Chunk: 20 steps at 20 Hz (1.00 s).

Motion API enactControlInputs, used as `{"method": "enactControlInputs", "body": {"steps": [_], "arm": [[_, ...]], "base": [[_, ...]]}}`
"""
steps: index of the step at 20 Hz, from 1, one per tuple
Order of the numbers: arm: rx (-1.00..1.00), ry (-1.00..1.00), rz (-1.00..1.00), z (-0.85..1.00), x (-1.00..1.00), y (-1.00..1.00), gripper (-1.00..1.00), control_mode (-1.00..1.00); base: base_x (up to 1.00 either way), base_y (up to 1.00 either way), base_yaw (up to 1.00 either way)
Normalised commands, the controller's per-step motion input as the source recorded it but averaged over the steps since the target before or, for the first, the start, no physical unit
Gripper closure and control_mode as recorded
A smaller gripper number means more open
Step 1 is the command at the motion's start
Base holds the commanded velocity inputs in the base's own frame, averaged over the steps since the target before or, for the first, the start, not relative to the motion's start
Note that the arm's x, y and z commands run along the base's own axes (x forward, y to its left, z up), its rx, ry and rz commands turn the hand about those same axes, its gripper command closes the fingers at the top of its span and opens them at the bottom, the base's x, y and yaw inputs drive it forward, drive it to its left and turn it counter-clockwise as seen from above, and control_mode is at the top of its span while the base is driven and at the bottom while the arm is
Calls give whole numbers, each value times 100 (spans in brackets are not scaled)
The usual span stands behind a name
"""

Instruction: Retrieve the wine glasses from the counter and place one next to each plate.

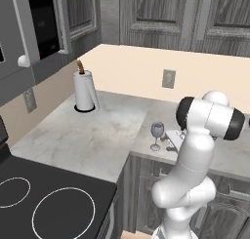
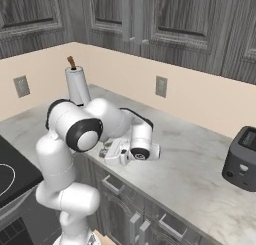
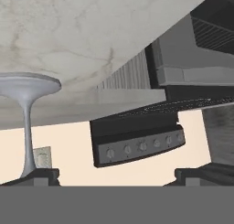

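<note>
1. The hand (image 3: 117, 175) stands wide apart and holds nothing; its two dark fingertips (image 3: 39, 176) rise at the lower corners of the hand view, which is rolled so that the tabletop lies overhead.
2. Wine glass (image 1: 157, 134): it stands upright near the front edge of the tabletop (image 1: 88, 135), just beside the hand in the left base view. In the hand view its foot (image 3: 25, 83) and thin stem sit against the left fingertip; whether they touch cannot be told, and the bowl is cut off by the lower edge.
3. Edges and open room: the tabletop runs in an L along two walls. A broad bare stretch lies between the glass and the paper towel roll (image 1: 85, 90), which stands upright in the far corner, well apart from the glass.
4. In the right base view the robot's own arm covers the glass; to the right of it the marble is bare up to a dark toaster (image 2: 241, 159), partly cut off by the picture's edge.
5. Surface and room: pale veined marble over dark grey panelled cabinets, beige backsplash with wall outlets (image 1: 168, 78), grey wall cabinets above. A black cooktop (image 1: 44, 199) with white ring marks adjoins the tabletop at the lower left of the left base view.
</note>
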Motion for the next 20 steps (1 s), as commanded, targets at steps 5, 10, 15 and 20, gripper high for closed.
{"method": "enactControlInputs", "body": {"steps": [5,10,15,20], "arm": [[0,5,-1,-15,0,0,-100,-100],[0,8,-5,-4,17,0,-100,-100],[0,7,-7,0,26,0,-100,-100],[0,2,-5,-5,23,0,-100,-100]], "base": [[0,0,0],[0,0,0],[0,0,0],[0,0,0]]}}
